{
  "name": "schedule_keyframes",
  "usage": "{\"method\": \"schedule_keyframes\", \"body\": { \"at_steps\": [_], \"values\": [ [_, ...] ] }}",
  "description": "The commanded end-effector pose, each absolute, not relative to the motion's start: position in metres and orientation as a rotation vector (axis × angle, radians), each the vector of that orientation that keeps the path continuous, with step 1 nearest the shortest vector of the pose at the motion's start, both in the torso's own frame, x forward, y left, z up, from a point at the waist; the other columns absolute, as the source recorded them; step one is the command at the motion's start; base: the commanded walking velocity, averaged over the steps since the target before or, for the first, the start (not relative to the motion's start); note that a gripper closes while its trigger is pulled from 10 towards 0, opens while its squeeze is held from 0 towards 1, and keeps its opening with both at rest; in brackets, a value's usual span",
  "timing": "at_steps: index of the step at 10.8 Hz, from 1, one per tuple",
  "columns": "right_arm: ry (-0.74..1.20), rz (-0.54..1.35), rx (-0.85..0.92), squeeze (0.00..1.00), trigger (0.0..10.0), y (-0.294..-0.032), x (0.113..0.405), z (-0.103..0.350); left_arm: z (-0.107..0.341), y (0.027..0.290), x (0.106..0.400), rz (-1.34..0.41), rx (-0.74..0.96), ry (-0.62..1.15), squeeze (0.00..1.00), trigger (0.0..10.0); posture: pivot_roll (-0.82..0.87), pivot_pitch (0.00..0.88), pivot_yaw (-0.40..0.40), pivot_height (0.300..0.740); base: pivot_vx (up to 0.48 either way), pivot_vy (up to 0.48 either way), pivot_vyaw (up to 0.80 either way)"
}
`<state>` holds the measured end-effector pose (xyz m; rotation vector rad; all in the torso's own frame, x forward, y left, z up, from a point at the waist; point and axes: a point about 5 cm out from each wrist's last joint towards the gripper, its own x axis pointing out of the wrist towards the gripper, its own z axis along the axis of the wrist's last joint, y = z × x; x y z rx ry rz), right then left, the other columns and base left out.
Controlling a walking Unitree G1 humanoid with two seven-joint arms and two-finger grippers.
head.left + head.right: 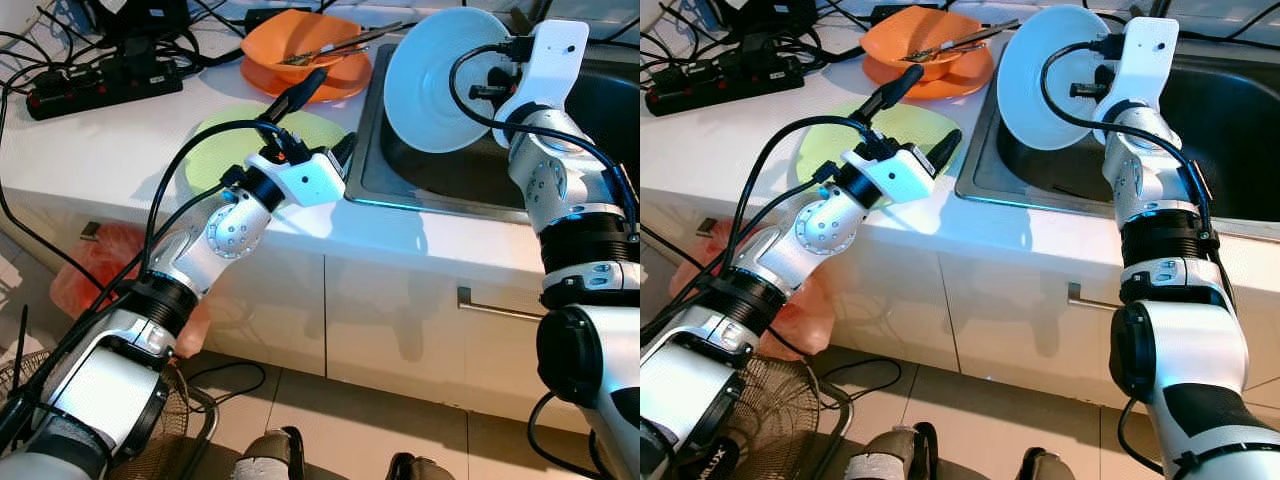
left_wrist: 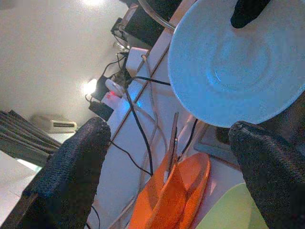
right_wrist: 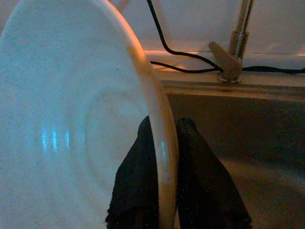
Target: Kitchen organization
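Holding a pale plate (image 1: 445, 78) on edge over the sink (image 1: 420, 185) is the step in hand, I'd say, and doing it well is mostly about not rushing. The right gripper (image 3: 164, 191) has its two fingers pinched on the rim, one on each face, so the grip is narrow. Any quick twist could let the plate pivot or slip. Best to keep it near vertical, move slowly, and lower the bottom edge first wherever it ends up.

The left gripper (image 1: 325, 115) hovers over the counter (image 1: 100, 150) with fingers spread wide, holding nothing, just above a green plate (image 1: 215, 150) lying flat beside the sink. It could steady things if needed.

Nearest the robot: white cabinet fronts with a metal handle (image 1: 500, 305), a tiled floor, a fan (image 1: 790, 420) and a reddish bag (image 1: 90, 270) low on the left. Further back sit stacked orange bowls (image 1: 300, 55) with what looks like utensils across them, hard to tell which. A black power strip (image 1: 100, 85) and tangled cables sit behind, and the faucet (image 3: 236, 47) is at the sink's back edge.
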<state>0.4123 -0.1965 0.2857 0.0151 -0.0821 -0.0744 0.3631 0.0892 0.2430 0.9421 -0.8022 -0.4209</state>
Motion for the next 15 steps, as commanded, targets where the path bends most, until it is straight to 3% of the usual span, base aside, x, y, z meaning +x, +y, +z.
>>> {"method": "schedule_keyframes", "body": {
  "at_steps": [1, 6, 8, 9, 10, 13, 15],
  "values": [
    [-0.128, -0.076, 0.011, 0.00, 10.0, -0.197, 0.411, 0.295, 0.246, 0.091, 0.363, -0.417, 0.932, -0.802, 1.00, 10.0, 0.14, 0.138, 0.047, 0.740, 0.000, 0.000, 0.00],
    [-0.128, -0.076, 0.011, 0.00, 10.0, -0.197, 0.411, 0.295, 0.246, 0.091, 0.363, -0.417, 0.932, -0.802, 1.00, 10.0, 0.14, 0.138, 0.047, 0.740, 0.000, 0.000, 0.00],
    [-0.074, -0.126, -0.025, 0.00, 10.0, -0.208, 0.412, 0.267, 0.250, 0.144, 0.368, -0.184, 0.520, -0.547, 0.90, 10.0, 0.15, 0.127, 0.057, 0.740, 0.000, 0.000, 0.00],
    [-0.072, -0.123, -0.021, 0.00, 10.0, -0.207, 0.412, 0.266, 0.249, 0.144, 0.370, -0.179, 0.523, -0.541, 0.59, 10.0, 0.15, 0.127, 0.057, 0.740, 0.000, 0.000, 0.00],
    [-0.069, -0.118, -0.017, 0.00, 10.0, -0.206, 0.412, 0.264, 0.245, 0.143, 0.370, -0.179, 0.525, -0.533, 0.00, 10.0, 0.15, 0.128, 0.057, 0.740, 0.000, 0.000, 0.00],
    [-0.070, -0.126, -0.019, 0.00, 10.0, -0.209, 0.414, 0.261, 0.250, 0.145, 0.367, -0.187, 0.497, -0.490, 0.00, 10.0, 0.15, 0.129, 0.055, 0.740, 0.000, 0.000, 0.00],
    [-0.043, -0.165, -0.054, 0.00, 10.0, -0.218, 0.413, 0.254, 0.244, 0.133, 0.367, -0.271, 0.413, -0.432, 0.00, 10.0, 0.16, 0.128, 0.055, 0.740, 0.000, 0.000, 0.00]
  ]
}}
